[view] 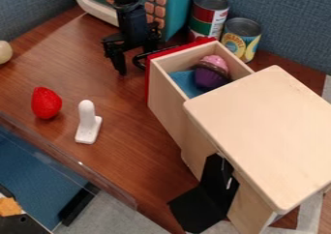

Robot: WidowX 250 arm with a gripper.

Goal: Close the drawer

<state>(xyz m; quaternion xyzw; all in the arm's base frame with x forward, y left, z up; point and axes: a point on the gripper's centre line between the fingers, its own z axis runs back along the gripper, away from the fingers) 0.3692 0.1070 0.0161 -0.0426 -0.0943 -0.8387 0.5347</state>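
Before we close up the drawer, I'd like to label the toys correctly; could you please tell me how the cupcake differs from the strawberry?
The cupcake sits inside the open drawer, while the strawberry lies out on the table. The cupcake has a pink top over a purple base, whereas the strawberry is red all over. The cupcake has a distinct top and base; the strawberry is one rounded, tapering form. Both look like toy food.

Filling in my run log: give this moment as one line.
drawer: open, cupcake inside | gripper: by the drawer's red front | strawberry: on table | closing: not yet done
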